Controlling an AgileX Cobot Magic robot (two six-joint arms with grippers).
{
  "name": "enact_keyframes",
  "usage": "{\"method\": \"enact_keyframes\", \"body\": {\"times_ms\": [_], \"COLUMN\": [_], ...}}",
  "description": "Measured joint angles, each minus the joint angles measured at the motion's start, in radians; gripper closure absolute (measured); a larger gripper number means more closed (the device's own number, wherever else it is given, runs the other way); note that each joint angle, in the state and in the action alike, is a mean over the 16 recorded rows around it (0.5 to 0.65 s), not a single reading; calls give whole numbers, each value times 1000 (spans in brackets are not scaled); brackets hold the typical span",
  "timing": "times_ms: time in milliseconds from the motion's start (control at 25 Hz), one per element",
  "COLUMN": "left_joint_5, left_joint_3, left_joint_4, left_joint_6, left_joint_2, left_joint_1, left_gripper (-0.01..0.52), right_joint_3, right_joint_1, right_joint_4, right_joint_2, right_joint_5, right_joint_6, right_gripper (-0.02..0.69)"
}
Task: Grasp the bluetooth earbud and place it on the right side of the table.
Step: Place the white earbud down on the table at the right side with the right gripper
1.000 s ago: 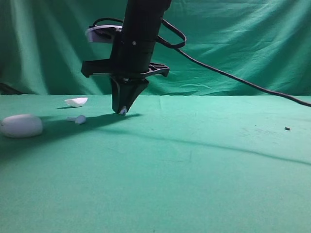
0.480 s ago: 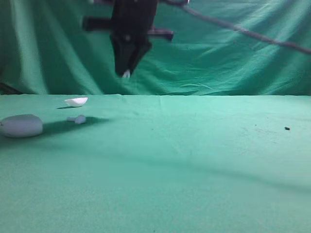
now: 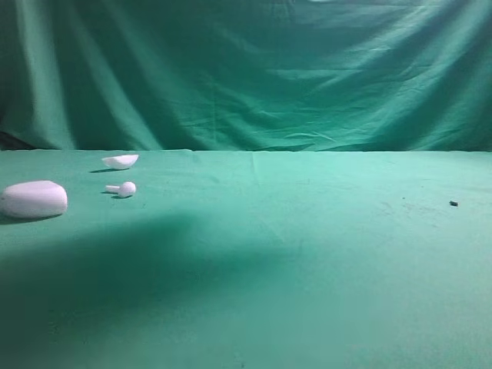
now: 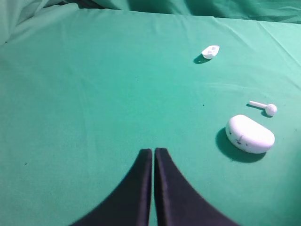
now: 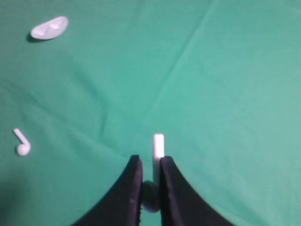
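Observation:
My right gripper (image 5: 150, 162) is shut on a white bluetooth earbud (image 5: 158, 146), whose stem sticks out past the black fingertips, high above the green table (image 5: 225, 70). A second earbud (image 3: 123, 188) lies on the cloth at the left, also in the right wrist view (image 5: 20, 143) and the left wrist view (image 4: 265, 108). My left gripper (image 4: 154, 153) is shut and empty above the cloth, left of the case. Neither gripper shows in the exterior view.
A large white oval case (image 3: 33, 199) lies at the far left, also in the left wrist view (image 4: 249, 133). A white shallow shell (image 3: 121, 161) lies behind the second earbud. A small dark speck (image 3: 453, 204) sits on the cloth at the right.
The right arm rose from the table with the earbud in its fingers and left the exterior view at the top. Its shadow now spreads over the front left of the cloth.

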Motion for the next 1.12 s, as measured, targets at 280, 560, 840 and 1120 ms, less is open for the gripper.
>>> {"method": "enact_keyframes", "body": {"times_ms": [280, 560, 840, 1120], "left_joint_5": [0, 0, 0, 0], "left_joint_3": [0, 0, 0, 0], "left_joint_4": [0, 0, 0, 0], "left_joint_6": [0, 0, 0, 0], "left_joint_2": [0, 0, 0, 0], "left_joint_1": [0, 0, 0, 0], "left_gripper": [514, 514, 514, 514], "right_joint_3": [472, 816, 926, 932], "right_joint_1": [-152, -233, -245, -246], "right_joint_4": [-8, -15, -24, -30], "right_joint_2": [-218, -262, -190, -124], "right_joint_5": [-228, -499, -681, -761], "right_joint_6": [12, 20, 21, 21], "right_gripper": [584, 584, 584, 508]}}
